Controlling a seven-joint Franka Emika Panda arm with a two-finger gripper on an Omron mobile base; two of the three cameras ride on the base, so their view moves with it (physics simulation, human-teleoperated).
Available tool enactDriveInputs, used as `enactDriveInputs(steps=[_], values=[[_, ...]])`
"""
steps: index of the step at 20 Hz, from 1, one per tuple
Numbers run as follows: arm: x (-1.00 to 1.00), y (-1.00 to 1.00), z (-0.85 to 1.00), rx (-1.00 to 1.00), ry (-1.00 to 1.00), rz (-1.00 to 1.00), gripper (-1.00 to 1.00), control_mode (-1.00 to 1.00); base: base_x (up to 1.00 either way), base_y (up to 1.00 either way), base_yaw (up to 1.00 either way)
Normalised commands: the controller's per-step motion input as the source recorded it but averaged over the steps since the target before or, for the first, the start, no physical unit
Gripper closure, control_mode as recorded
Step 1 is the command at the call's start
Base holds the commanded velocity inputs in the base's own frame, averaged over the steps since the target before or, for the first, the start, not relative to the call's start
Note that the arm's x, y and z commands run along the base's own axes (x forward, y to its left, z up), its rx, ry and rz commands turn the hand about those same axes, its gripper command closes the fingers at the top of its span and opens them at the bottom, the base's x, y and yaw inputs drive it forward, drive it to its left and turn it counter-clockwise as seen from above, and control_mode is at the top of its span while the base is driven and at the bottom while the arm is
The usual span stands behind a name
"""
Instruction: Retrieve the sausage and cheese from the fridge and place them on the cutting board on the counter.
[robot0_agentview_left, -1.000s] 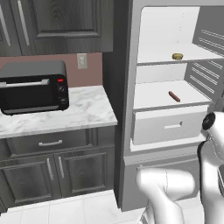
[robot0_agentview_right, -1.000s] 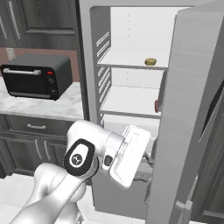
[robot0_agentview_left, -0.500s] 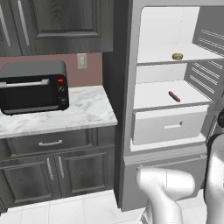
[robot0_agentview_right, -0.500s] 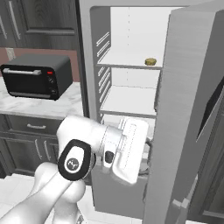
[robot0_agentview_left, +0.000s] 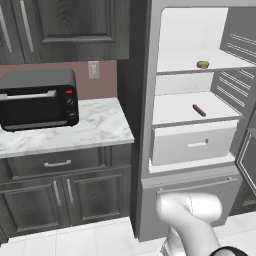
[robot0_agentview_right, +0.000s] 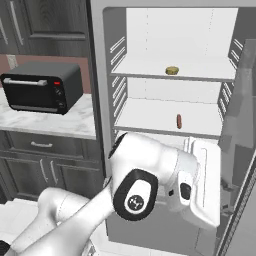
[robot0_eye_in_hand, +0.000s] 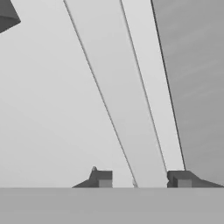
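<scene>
The fridge (robot0_agentview_left: 190, 145) is standing open, its white inside showing two shelves and a drawer (robot0_agentview_left: 192, 145) below them. In the left base view the cheese (robot0_agentview_left: 202, 64) is sitting on the upper shelf at about 1 o'clock from the picture's middle, and the sausage (robot0_agentview_left: 199, 110) is lying on the lower shelf at about 2 o'clock, well apart from the cheese and straight above the drawer. In the right base view the cheese (robot0_agentview_right: 172, 70) is showing at 12 o'clock from the sausage (robot0_agentview_right: 178, 121).

In the hand view the gripper (robot0_eye_in_hand: 141, 178) is pointing at pale slanted surfaces, its two dark fingertips (robot0_eye_in_hand: 101, 178) standing apart with nothing between them, so it is grasping nothing.

At 9 o'clock from the fridge a black toaster oven (robot0_agentview_left: 37, 99) is resting on a short marble top (robot0_agentview_left: 75, 131). No writing or brand can be read anywhere.
</scene>
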Motion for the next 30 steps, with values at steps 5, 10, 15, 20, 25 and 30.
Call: enactDriveInputs(steps=[5, 10, 15, 20, 25, 30], values=[[-0.42, -0.16, 0.00, 0.01, -0.01, 0.19, -1.00, -1.00, 0.00, 0.00, 0.00], [-0.38, 0.91, 0.09, 0.00, 0.00, 0.17, -1.00, -1.00, 0.00, 0.00, 0.00], [-0.30, 1.00, 0.32, 0.00, 0.01, 0.16, -1.00, -1.00, 0.00, 0.00, 0.00], [-0.19, 0.86, 0.30, 0.01, 0.08, 0.21, -1.00, -1.00, 0.00, 0.00, 0.00], [0.10, 0.61, 0.01, 0.12, 0.22, 0.61, -1.00, -1.00, 0.00, 0.00, 0.00], [0.28, 0.38, 0.00, 0.21, 0.36, 0.84, -1.00, -1.00, 0.00, 0.00, 0.00]])
